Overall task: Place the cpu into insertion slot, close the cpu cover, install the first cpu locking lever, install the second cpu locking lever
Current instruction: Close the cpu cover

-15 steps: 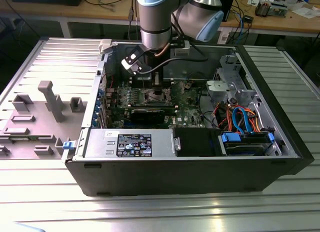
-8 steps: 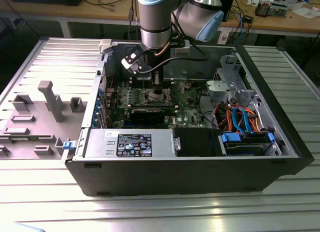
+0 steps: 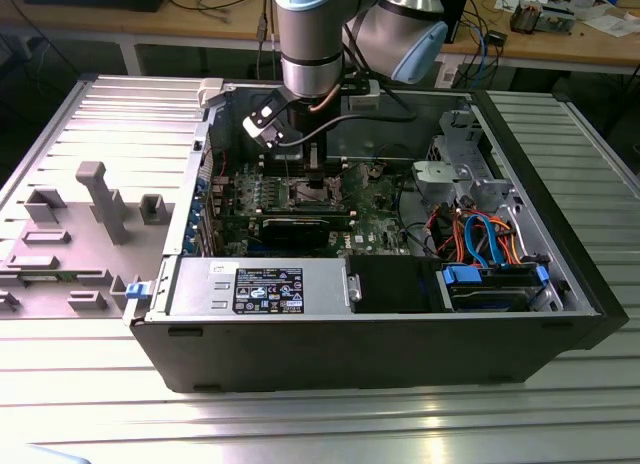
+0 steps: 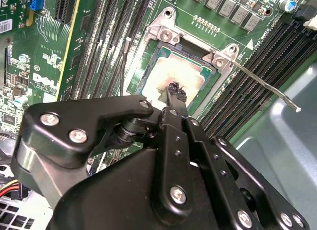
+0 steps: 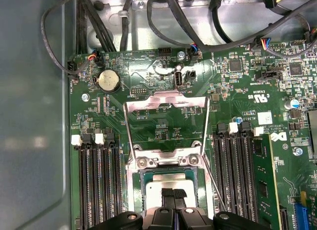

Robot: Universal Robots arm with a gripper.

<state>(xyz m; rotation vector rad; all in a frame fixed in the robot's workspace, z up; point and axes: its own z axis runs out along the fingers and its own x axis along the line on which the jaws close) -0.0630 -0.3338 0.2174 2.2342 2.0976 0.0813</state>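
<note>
**Black fingers closed over the seated chip**

Black gripper [image 5: 174, 193] reaches down into the open computer case [image 3: 360, 334]; its two fingertips [image 4: 176, 93] are pressed together with only a seam between them, and nothing is caught between them.

- cpu [image 5: 173, 179] lies straight below those tips, flat in the insertion slot [image 5: 144, 183]; I judge the tips to be touching its top or a hair above it, cannot say which.
- Chip looks square, with a dull silver-grey lid, paler and smeared-looking toward the middle; dark socket frame shows all round it; it sits level, no corner lifted that I can see.
- cpu cover [image 5: 166, 102] is swung open on the far side of the slot from the gripper, toward the coin cell [image 5: 108, 81]; its hinge edge runs across the slot, so by my reckoning it must fold back toward the fingers to shut.
- One locking lever [image 4: 267, 86], a thin wire rod, juts free from a socket corner over the memory slots [image 5: 96, 180]; not latched.
- Green circuit board [image 5: 99, 121] lies all around.

Placing looks done; cover and levers are not.
</note>
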